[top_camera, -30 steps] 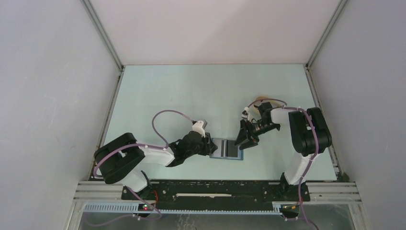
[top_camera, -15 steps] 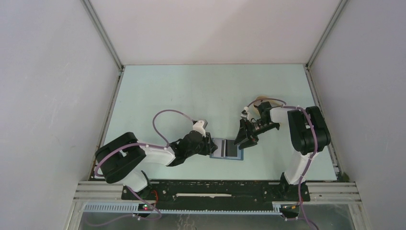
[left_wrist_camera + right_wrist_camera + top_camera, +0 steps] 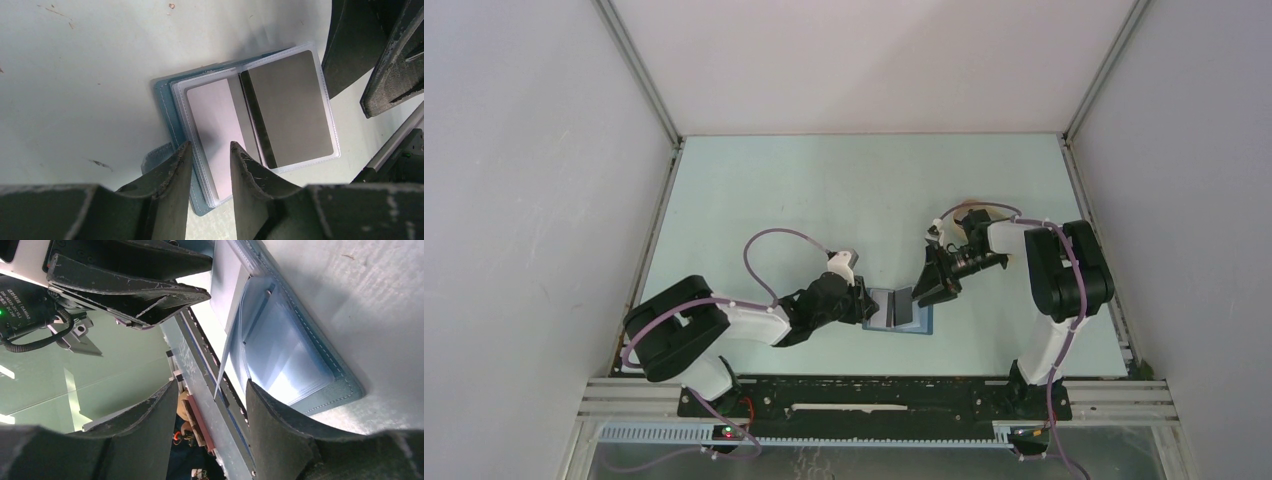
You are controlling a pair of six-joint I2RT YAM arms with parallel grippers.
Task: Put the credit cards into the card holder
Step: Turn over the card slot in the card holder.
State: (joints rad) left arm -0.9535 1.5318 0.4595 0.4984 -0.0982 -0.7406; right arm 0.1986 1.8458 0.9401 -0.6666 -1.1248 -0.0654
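The blue card holder (image 3: pixel 920 325) lies open near the table's front, between both arms. In the left wrist view its cover (image 3: pixel 162 92) shows clear sleeves: a white card (image 3: pixel 212 120) in the left one, a grey card with a dark stripe (image 3: pixel 290 110) in the right leaf. That leaf (image 3: pixel 227 355) stands tilted up off the holder's right half (image 3: pixel 340 385). My left gripper (image 3: pixel 210 147) is open, its fingertips (image 3: pixel 182 160) straddling the holder's left edge. My right gripper (image 3: pixel 212 385) is open around the raised leaf's edge, with a gap on both sides.
A beige tray (image 3: pixel 969 205) peeks out behind the right arm's wrist. Side walls close off the table on the left and right, and a metal rail runs along the front edge by the arm bases.
The holder's right leaf with the grey card has risen from flat to tilted up. My right gripper has shifted slightly and its jaws have narrowed a little. The left arm has held still.
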